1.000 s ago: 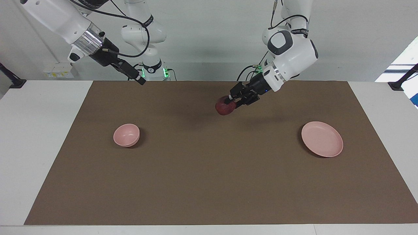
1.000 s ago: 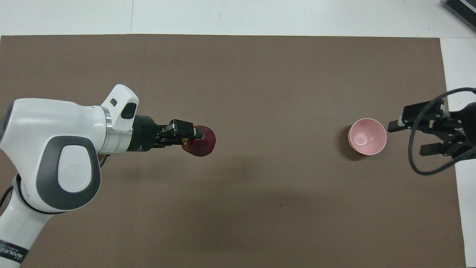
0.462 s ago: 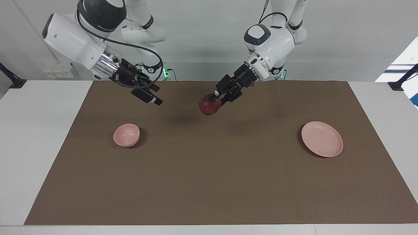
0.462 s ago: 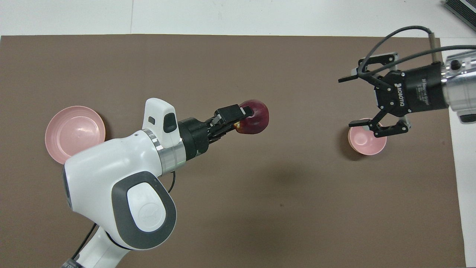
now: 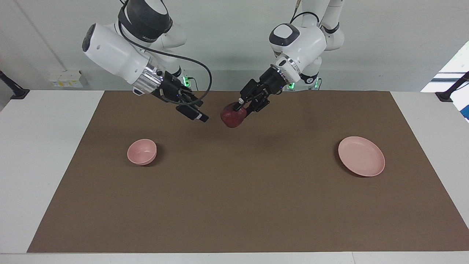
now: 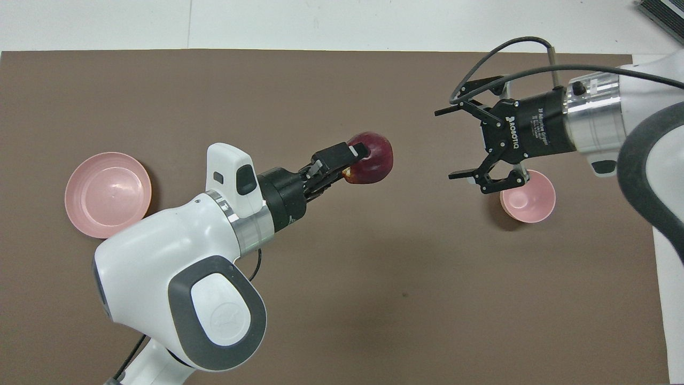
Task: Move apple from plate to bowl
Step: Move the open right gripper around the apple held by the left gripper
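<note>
The dark red apple [image 5: 231, 116] [image 6: 374, 164] hangs in the air over the middle of the brown mat, with my left gripper [image 5: 240, 109] [image 6: 353, 160] shut on it. My right gripper [image 5: 198, 116] [image 6: 444, 144] is open, its fingers spread wide and pointing at the apple from a short gap away, with nothing between them. The small pink bowl [image 5: 141, 151] [image 6: 530, 203] sits empty on the mat toward the right arm's end; in the overhead view the right gripper covers part of its rim. The wide pink plate [image 5: 361, 156] [image 6: 107, 193] lies empty toward the left arm's end.
A brown mat [image 5: 234, 205] covers most of the white table [image 5: 44, 154]. Both arms reach in above the part of the mat nearest the robots.
My left gripper has carried the apple from near the plate's end toward the middle. My right arm has swung in from the table's edge past the bowl, close to the apple.
</note>
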Available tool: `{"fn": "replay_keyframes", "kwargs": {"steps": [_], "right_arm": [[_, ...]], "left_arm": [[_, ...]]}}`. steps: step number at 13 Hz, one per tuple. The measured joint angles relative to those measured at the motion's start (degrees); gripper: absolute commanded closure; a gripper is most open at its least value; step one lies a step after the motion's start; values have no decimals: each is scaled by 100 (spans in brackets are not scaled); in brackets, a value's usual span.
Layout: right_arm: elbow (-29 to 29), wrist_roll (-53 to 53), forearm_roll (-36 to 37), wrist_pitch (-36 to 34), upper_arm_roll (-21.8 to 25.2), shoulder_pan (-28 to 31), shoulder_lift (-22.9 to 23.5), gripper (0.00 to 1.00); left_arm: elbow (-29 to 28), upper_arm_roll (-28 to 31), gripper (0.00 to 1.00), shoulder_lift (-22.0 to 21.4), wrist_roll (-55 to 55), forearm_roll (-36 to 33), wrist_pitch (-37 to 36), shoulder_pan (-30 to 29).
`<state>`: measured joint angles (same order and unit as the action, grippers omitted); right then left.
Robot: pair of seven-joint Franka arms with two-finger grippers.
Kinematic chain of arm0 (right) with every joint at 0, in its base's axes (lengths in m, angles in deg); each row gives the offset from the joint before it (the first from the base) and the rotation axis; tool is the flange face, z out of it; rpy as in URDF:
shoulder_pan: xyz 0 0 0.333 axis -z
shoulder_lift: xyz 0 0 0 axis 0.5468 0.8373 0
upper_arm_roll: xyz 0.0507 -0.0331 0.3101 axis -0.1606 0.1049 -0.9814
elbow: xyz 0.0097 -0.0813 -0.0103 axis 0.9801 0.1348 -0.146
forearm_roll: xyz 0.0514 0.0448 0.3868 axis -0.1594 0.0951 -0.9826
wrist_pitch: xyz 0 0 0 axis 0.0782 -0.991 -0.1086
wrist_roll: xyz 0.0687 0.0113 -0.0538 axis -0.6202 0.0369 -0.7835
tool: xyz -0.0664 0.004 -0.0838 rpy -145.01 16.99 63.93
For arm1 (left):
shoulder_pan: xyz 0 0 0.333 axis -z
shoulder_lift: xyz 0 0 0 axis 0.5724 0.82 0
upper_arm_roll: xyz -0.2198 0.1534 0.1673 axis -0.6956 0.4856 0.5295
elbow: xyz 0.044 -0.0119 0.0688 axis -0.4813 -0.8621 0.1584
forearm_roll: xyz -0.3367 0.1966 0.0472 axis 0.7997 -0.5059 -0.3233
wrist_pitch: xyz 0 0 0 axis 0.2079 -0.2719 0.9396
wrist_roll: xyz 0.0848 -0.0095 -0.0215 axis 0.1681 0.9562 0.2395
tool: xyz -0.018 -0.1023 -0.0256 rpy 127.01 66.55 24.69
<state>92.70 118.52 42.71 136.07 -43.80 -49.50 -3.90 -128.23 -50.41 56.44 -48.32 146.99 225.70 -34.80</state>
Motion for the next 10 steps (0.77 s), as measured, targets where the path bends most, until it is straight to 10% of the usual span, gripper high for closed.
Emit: {"fn": "replay_keyframes", "kwargs": {"steps": [10], "right_arm": [[179, -535, 0, 256, -1, -365, 144, 0]], "left_arm": [[0, 0, 100, 2, 0, 0, 8, 0]]}}
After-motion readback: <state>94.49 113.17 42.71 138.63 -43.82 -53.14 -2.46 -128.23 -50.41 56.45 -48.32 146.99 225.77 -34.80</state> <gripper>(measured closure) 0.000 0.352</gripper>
